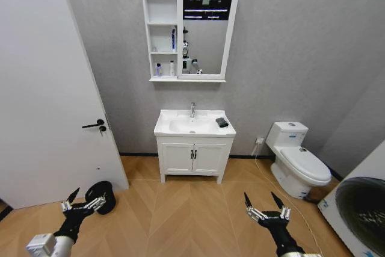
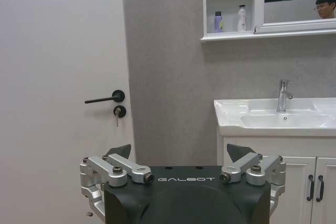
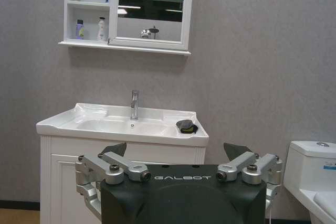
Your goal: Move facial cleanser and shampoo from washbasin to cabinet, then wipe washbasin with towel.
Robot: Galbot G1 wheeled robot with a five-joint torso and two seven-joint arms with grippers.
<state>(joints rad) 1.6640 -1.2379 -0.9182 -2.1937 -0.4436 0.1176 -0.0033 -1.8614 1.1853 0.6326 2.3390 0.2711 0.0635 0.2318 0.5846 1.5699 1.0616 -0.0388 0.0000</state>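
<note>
Already two small bottles [image 1: 159,69] stand side by side on the lowest shelf of the cabinet [image 1: 162,31], one purplish with a darker cap, one white with a white cap, and a blue tube sits on the shelf above; I judge the moving part done. What remains is the towel [image 1: 222,122], a small dark cloth lying crumpled on the flat right rim of the washbasin [image 1: 174,117], beside the oval bowl and off to one side of the chrome tap [image 1: 192,109].

It looks soft, light and limp, so it should bunch under a pinch and not slip. I would take it from above at the raised middle of the heap, where the folds give my fingers something to close on, and mind the hard glazed ceramic beneath.

My left gripper [image 1: 83,201] and my right gripper [image 1: 264,203] hang low over the wood floor, well apart from the vanity [image 1: 194,157], both spread wide with nothing between the jaws.
</note>
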